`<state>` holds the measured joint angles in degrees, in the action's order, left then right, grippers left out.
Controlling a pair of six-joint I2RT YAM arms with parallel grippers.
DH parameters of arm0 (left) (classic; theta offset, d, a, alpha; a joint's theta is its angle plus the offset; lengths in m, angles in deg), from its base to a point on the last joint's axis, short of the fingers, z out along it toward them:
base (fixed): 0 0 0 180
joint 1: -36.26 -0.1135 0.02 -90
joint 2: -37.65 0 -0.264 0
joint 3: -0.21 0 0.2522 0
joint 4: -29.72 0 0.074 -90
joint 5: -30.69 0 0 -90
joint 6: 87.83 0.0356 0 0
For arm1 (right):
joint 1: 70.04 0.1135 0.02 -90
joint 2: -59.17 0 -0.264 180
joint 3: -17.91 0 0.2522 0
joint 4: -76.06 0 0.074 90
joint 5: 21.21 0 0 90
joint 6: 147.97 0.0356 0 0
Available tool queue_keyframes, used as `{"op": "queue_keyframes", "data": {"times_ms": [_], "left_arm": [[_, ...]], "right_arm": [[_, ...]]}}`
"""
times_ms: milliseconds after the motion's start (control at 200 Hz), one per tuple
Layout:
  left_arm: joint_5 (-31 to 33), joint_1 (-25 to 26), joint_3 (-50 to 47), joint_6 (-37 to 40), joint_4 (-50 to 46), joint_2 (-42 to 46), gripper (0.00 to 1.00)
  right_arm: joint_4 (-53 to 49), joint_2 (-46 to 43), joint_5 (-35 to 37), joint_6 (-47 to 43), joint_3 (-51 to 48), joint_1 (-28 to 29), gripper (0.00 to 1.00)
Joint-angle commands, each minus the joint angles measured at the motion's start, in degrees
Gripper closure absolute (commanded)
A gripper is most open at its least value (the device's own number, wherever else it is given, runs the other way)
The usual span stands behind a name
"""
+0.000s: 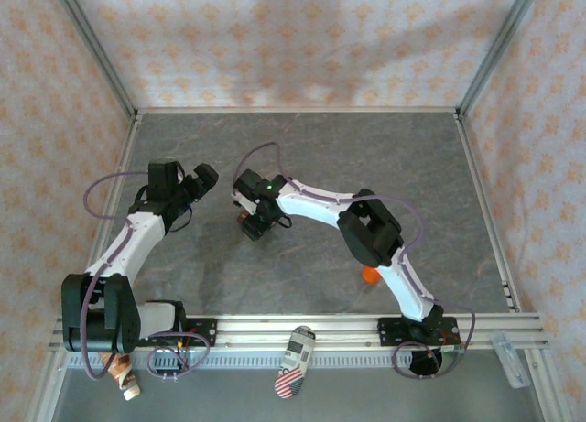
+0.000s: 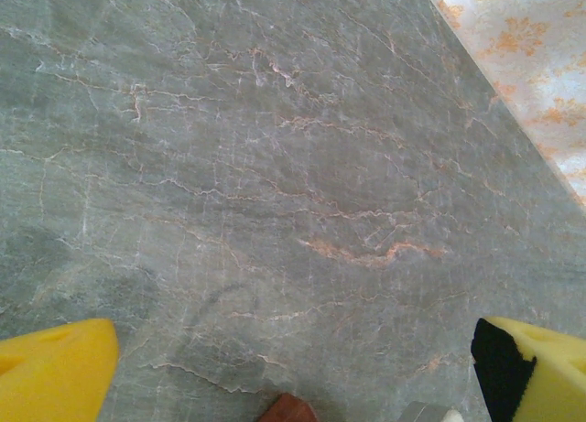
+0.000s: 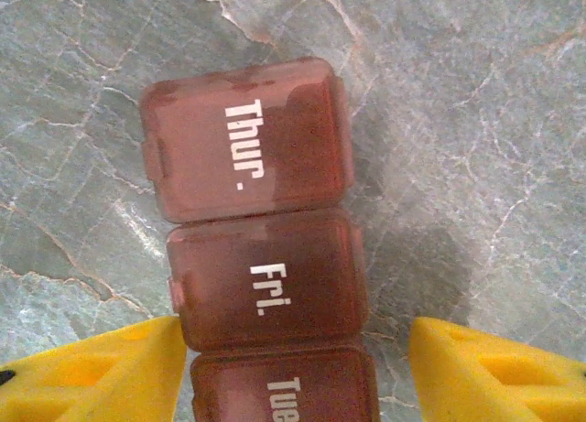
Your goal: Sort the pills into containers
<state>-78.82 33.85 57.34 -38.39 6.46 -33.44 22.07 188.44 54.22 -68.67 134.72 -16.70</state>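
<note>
The containers [image 3: 265, 275] are a dark reddish-brown pill box lying flat on the grey marble table, lids shut, labelled Thur., Fri. and Tue. My right gripper [image 3: 295, 367] straddles its near end. The left yellow finger [image 3: 110, 376] touches the box's side, and the right finger [image 3: 485, 376] stands a gap away, so the jaws are open. From above, the right gripper [image 1: 252, 222] sits over the box [image 1: 245, 218] at mid-table. My left gripper [image 1: 203, 179] hovers wide open just to its left, with a corner of the box [image 2: 288, 409] at the bottom of its view. The pills are out of view.
An orange bottle [image 1: 369, 275] lies beside the right arm's lower link. A flag-patterned pouch [image 1: 294, 360] rests on the near rail [image 1: 275, 329], with a small item [image 1: 126, 378] at the bottom left. Patterned walls [image 1: 293, 37] enclose the table.
</note>
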Motion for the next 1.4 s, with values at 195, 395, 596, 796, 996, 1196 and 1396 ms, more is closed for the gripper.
{"op": "queue_keyframes", "data": {"times_ms": [195,395,596,796,996,1196,1396], "left_arm": [[-1.11,-0.92,1.77,-0.49,0.81,-0.55,0.0],[-1.3,-1.02,1.79,-0.49,0.87,-0.45,0.0],[-1.79,-1.01,1.87,-0.74,0.85,-0.2,0.0],[-4.71,-1.01,1.77,-1.95,1.37,1.0,0.0],[-10.79,-0.84,0.5,-5.9,5.01,2.83,0.0],[-11.88,2.25,0.57,-9.41,7.39,5.01,0.0],[-9.66,10.79,3.58,-10.11,7.13,5.28,0.0]], "right_arm": [[-0.55,-0.78,0.86,-0.07,-1.9,0.53,0.4],[0.23,-1.49,0.86,0.12,-3.52,0.62,0.49],[1.36,-3.88,1.22,1.03,-5.49,0.59,0.67],[5.86,-10.42,3.68,6.23,-10.62,0.46,0.72],[9.82,-19.18,5.34,10.96,-17.1,-1.19,0.72],[11.18,-27.85,7.68,13.56,-22.89,-3.6,0.71],[11.49,-36.17,8.84,14.87,-28.79,-5.94,0.71]]}}
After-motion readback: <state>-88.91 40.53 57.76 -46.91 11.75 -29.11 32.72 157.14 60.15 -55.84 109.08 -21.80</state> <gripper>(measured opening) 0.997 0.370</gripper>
